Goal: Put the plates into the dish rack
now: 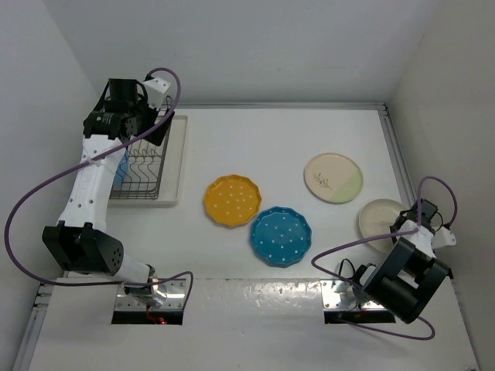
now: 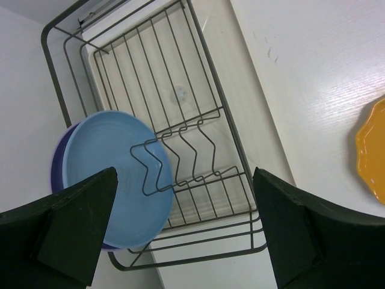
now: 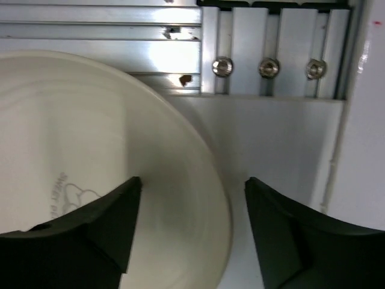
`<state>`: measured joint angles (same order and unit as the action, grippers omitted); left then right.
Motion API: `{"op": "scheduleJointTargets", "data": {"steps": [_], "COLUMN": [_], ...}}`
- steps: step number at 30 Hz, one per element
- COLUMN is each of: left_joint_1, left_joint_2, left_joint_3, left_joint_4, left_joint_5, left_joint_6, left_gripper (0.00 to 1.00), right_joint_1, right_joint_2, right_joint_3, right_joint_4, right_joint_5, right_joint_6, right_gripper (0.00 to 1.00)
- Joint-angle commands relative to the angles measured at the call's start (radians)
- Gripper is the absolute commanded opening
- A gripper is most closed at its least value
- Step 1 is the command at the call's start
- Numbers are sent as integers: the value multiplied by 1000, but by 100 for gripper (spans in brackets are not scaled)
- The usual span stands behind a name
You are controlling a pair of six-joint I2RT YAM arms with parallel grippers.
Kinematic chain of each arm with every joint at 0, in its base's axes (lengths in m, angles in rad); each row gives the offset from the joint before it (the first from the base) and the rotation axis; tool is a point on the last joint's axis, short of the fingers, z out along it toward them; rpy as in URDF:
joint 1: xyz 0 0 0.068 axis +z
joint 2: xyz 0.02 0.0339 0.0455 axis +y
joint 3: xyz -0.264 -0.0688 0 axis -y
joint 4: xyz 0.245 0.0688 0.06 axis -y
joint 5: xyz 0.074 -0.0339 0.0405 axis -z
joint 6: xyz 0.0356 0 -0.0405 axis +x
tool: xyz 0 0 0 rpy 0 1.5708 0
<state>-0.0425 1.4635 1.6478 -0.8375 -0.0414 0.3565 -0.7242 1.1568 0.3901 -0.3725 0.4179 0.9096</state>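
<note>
The dark wire dish rack [image 1: 147,171] stands at the far left. A light blue plate [image 2: 114,180] stands on edge in it, with a lavender plate [image 2: 57,174] just behind. My left gripper [image 1: 143,127] hovers over the rack [image 2: 198,120], open and empty [image 2: 185,176]. The yellow dotted plate [image 1: 232,201], the teal dotted plate [image 1: 281,236] and the cream plate with a green side [image 1: 333,177] lie flat on the table. My right gripper [image 1: 404,229] is open [image 3: 191,182], its fingers either side of the rim of a plain cream plate [image 3: 72,150] lying at the right [image 1: 379,216].
A flat cream tray [image 1: 179,154] lies under the rack. White walls close in on the left, back and right. An aluminium rail [image 3: 90,30] runs along the table edge beside the plain cream plate. The yellow plate's edge shows in the left wrist view [image 2: 373,150].
</note>
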Motion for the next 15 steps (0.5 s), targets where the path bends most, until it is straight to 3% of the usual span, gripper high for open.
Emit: {"op": "scheduleJointTargets", "data": {"steps": [1,3,4,6,9,15], "left_joint_1": [-11,-11,-11,-11,-11,-20], "left_joint_2": [-5,-5,-5,-5,-5,-14], "left_joint_3": [43,32,32,32,32,32], "left_joint_4": [6,6,6,-3,-3,-3], "left_joint_5": [3,-6,-6,-6,8,98], "left_joint_6": [-11,-11,-11,-11,-11,-21], "left_gripper": [100,100,100,100,100,100], "right_joint_1": [-6,-6,-6,-6,-1,92], "right_joint_2": [43,50,50,38,1,-175], "right_joint_3": [-2,3,12,21,52,91], "right_joint_4": [89,87,75,20,-52,-19], "right_joint_5": [-47,-64,-64,-27,58,50], "right_joint_6": [-20,-12,-6,44,103,107], "right_gripper": [68,51,27,0,0,0]}}
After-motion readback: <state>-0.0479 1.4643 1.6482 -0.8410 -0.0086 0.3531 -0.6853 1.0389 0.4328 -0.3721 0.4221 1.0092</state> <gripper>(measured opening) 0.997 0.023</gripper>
